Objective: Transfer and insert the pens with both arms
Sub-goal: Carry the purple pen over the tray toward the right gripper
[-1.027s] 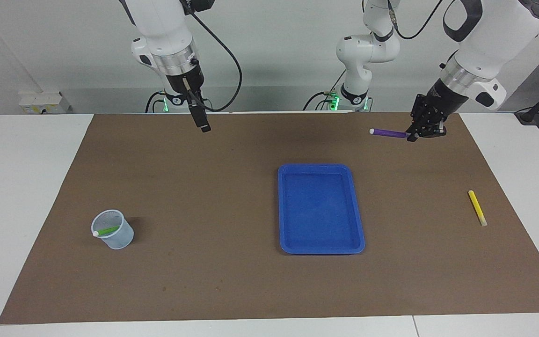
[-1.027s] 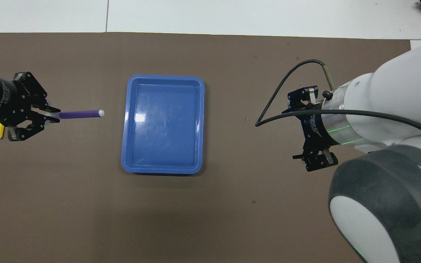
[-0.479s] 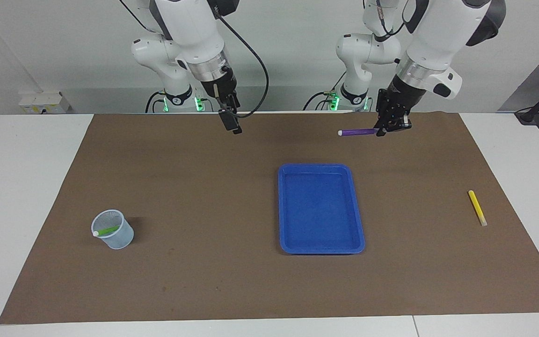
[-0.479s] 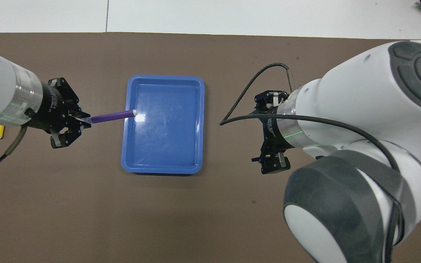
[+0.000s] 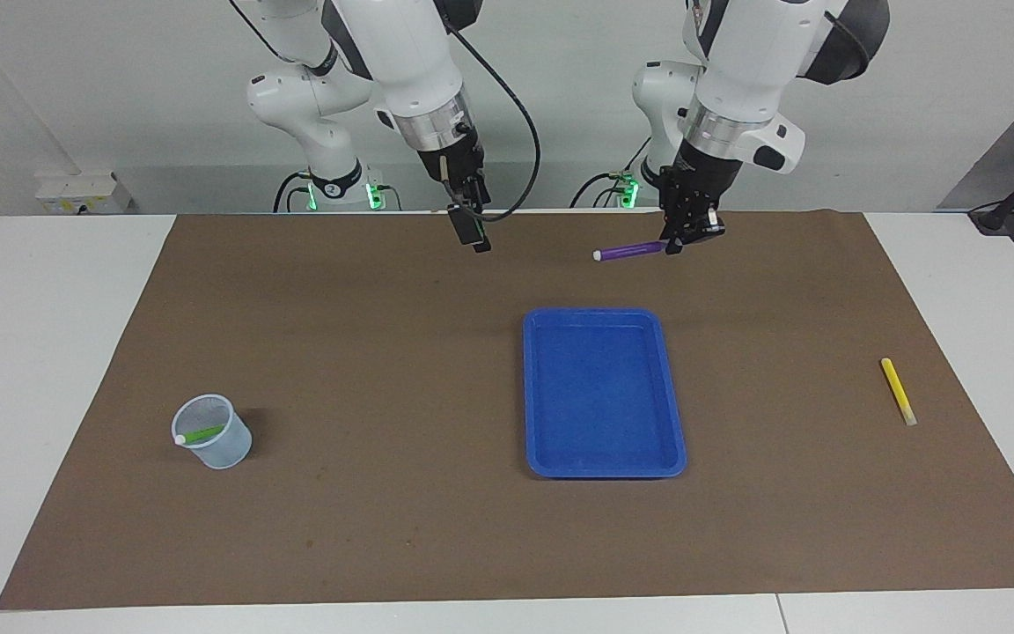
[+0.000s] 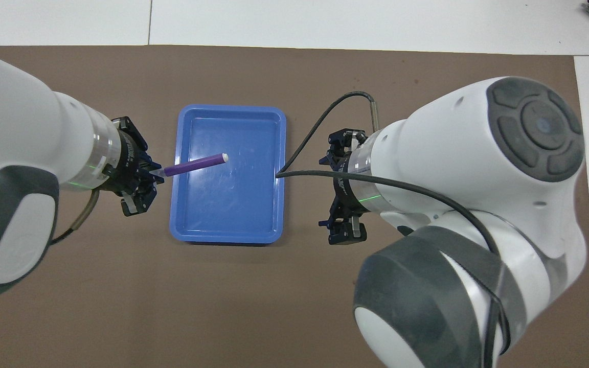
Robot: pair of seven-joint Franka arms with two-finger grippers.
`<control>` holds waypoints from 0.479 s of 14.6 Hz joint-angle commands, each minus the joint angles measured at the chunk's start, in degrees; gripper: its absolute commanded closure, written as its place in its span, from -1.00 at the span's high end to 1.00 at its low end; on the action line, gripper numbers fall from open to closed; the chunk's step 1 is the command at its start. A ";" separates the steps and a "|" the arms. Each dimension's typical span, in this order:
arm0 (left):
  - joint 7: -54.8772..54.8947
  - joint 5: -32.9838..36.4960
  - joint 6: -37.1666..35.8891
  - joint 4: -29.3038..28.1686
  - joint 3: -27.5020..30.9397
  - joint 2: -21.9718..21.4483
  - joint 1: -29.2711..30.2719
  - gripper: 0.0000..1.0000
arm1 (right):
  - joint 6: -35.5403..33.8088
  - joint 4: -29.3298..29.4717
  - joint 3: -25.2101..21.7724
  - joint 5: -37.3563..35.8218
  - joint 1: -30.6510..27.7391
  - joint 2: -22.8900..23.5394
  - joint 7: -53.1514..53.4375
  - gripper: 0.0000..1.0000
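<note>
both large white jointed arms are raised above the counter (image 5: 76, 370), their silver wrist rings angled down and inward toward each other. the left arm's black two-finger hand (image 5: 677, 245) (image 6: 154, 174) is up in the air, its fingers clamped on one end of a slim purple marker pen (image 5: 630, 252) (image 6: 195, 164) that sticks out roughly level toward the other arm. the right arm's black two-finger hand (image 5: 474, 243) (image 6: 325, 190) hangs in the air facing it, holding nothing.

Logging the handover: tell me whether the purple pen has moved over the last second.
Yes. Held in the left tool, the purple pen has moved toward the right arm's end, judged against the blue tray.
</note>
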 commanded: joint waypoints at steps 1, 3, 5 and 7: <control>-4.09 4.42 2.11 -4.01 0.77 -3.17 -4.23 -1.00 | -0.34 4.72 -0.09 0.80 2.42 3.90 1.12 1.00; -5.07 5.85 1.76 -4.18 0.85 -3.26 -5.73 -1.00 | 0.01 7.17 -0.09 0.62 2.87 6.27 1.04 1.00; -5.51 5.93 1.67 -4.27 0.76 -3.26 -6.61 -1.00 | -0.08 10.77 -0.09 -0.51 3.14 8.73 0.86 1.00; -6.21 5.93 1.85 -4.27 0.76 -3.35 -7.58 -1.00 | 0.10 13.85 0.00 -0.87 3.40 11.02 0.86 1.00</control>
